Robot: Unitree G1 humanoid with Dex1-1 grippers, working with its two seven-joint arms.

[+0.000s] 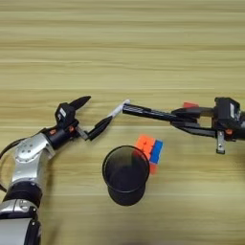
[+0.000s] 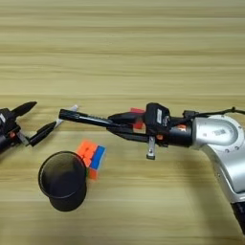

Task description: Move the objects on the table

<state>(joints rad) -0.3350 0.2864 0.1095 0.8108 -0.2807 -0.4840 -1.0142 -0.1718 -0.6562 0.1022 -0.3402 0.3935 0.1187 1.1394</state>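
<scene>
Nearest the camera, a black mesh cup [image 1: 126,175] stands upright on the table, its mouth open upward. Just behind its rim and touching or nearly touching it lies a multicolour puzzle cube [image 1: 150,149], showing orange, blue and red faces.

Farther back, at mid-table, the left gripper [image 1: 88,116] reaches in from the left with its two black fingers spread apart, holding nothing; its lower fingertip lies just beside the silver-white marker with black cap [image 1: 117,109], whether touching cannot be told. That marker's far tip is well below the end of a slim black marker [image 1: 148,113], which lies almost level, pointing left.

From the right, the right gripper [image 2: 116,122] is closed on the slim black marker's right end. A small red block [image 2: 138,111] sits just behind this gripper, partly hidden by its fingers.

Beyond, the wide light-brown wooden table [image 1: 119,43] with horizontal grain lines fills the rest of the view.
</scene>
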